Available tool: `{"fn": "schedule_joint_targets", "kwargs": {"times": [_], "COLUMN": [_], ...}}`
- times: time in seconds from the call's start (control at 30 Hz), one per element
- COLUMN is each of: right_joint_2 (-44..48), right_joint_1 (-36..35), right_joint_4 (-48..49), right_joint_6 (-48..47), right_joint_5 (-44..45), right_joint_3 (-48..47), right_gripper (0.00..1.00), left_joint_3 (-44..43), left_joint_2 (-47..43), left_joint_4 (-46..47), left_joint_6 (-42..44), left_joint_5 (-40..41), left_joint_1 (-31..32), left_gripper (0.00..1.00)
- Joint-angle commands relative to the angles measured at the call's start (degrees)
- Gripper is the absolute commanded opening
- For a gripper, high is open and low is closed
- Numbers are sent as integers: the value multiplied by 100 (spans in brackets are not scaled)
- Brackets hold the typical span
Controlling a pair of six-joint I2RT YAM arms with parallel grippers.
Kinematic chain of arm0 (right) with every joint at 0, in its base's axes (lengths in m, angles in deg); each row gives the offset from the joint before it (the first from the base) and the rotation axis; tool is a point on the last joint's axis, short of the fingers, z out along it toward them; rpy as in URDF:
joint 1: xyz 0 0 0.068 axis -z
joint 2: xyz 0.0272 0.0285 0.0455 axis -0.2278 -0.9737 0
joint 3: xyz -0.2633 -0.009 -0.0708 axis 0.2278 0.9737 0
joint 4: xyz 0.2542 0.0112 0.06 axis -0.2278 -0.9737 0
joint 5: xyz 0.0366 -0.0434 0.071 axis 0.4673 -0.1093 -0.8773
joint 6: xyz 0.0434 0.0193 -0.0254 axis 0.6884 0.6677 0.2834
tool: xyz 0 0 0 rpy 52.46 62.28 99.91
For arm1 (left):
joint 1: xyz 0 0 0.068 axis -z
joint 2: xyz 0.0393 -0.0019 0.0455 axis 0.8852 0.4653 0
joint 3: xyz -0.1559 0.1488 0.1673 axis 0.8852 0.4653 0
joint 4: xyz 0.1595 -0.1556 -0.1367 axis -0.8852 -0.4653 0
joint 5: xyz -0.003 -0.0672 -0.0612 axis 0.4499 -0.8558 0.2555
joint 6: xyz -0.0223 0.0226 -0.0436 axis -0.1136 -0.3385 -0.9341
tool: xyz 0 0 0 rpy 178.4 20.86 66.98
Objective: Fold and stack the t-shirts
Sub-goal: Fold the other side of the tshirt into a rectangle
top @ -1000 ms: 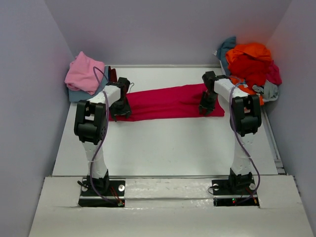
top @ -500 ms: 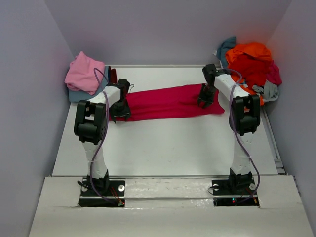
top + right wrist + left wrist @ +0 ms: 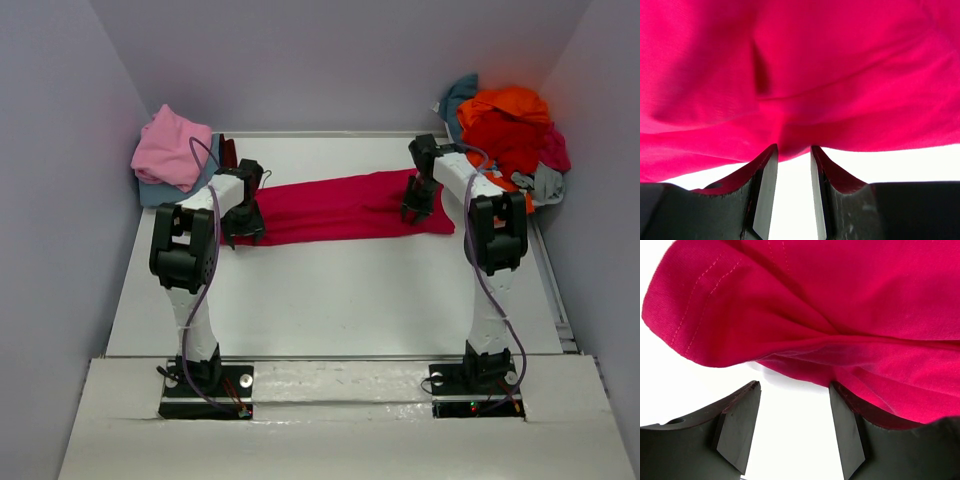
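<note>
A magenta-red t-shirt lies folded into a long band across the far part of the white table. My left gripper is at the band's left end. In the left wrist view it is open, with bare table between the jaws and the cloth beneath the right finger's tip. My right gripper is at the band's right end. In the right wrist view it has its jaws a narrow gap apart, with the shirt's edge bunched at the tips.
A folded pink tee sits on a dusty blue one at the far left corner. A loose pile of orange and red tees, with teal and grey cloth, fills the far right corner. Walls enclose the table.
My right gripper moved a little toward the far side along the shirt's right end, then came slightly back. The left arm has not moved.
</note>
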Motion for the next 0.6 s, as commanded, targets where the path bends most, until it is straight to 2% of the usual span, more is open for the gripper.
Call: {"fn": "schedule_joint_targets", "kwargs": {"times": [0.0,0.2,0.57], "right_joint_2": [510,792,669], "right_joint_1": [-68,-68,-68], "right_joint_4": [-4,32,-109], "right_joint_6": [-60,-33,-25], "right_joint_5": [9,9,36], "right_joint_3": [392,666,245], "right_gripper": [38,39,39], "left_joint_3": [-62,-89,-45], "left_joint_2": [-286,-250,-268], "left_joint_4": [-159,-159,-124], "left_joint_6": [77,104,95], "left_joint_5": [22,40,31], "left_joint_1": [-16,-16,-16], "left_gripper": [69,69,68]}}
